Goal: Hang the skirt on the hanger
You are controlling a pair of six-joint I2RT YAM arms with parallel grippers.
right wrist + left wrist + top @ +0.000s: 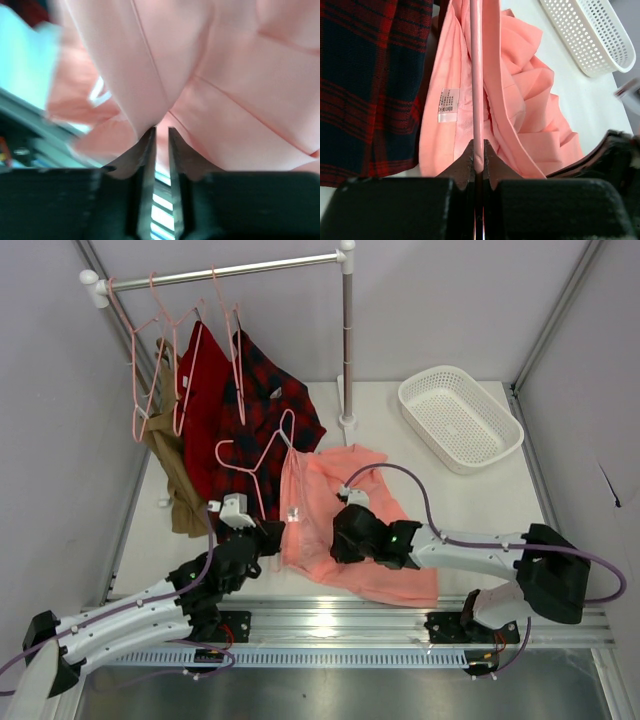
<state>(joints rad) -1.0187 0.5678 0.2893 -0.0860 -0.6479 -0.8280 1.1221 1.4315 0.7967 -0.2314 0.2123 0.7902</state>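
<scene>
We find bare worktop [475,495] open on the right between the skirt [320,502] and the white basket [460,418], whereas on the left the hanging plaid shirt [268,405], red garment [205,390] and rail post [347,350] crowd the way.

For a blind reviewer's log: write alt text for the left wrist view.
The left gripper is shut on the thin pink hanger, whose wire runs up the middle with the salmon skirt on both sides, white label showing. Plaid shirt at left, white basket upper right.

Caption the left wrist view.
Left gripper shut on the hanger, skirt folds on both sides, plaid shirt at left.
</scene>
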